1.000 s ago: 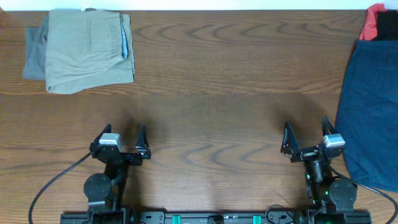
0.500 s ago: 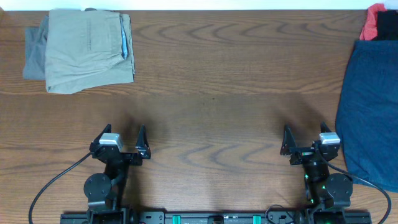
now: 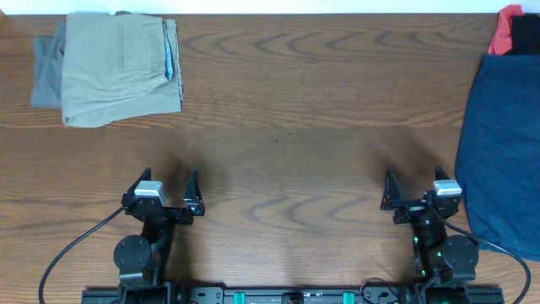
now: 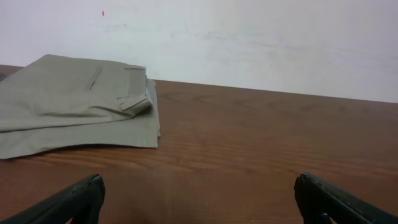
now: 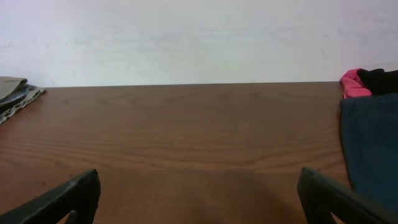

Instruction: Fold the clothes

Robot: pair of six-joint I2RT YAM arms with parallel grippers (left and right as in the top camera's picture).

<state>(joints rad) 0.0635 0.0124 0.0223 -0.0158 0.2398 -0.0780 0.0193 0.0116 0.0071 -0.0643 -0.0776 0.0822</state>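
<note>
Shorts [image 3: 118, 67] of khaki lie folded in a neat rectangle at the far left corner of the table [image 3: 287, 101], with a strip of pale blue lining [image 3: 168, 59] showing along their right edge. They rest on top of a grey cloth [image 3: 46, 72], which sticks out from under them on the left. From the left wrist the shorts [image 4: 74, 106] sit flat near the white wall [image 4: 249, 37], waistband corner and lining [image 4: 148, 92] turned toward the middle of the table.

A navy garment [image 3: 502, 143] is spread along the right edge of the table, reaching from the far side almost to the near side. Beyond it, at the far right corner, sit a pink cloth [image 3: 504, 29] and a black cloth [image 3: 527, 34], touching each other. The right wrist view shows the navy garment [image 5: 373, 149] at its right, with the pink cloth [image 5: 352, 84] and black cloth [image 5: 382, 79] behind.

The left hand [image 3: 169, 181] hangs over bare wood at the near left, released, fingers spread wide, grasping nothing. The right hand [image 3: 413, 179] is likewise spread and empty at the near right, just beside the navy garment without touching it. Both are well apart from the shorts.
</note>
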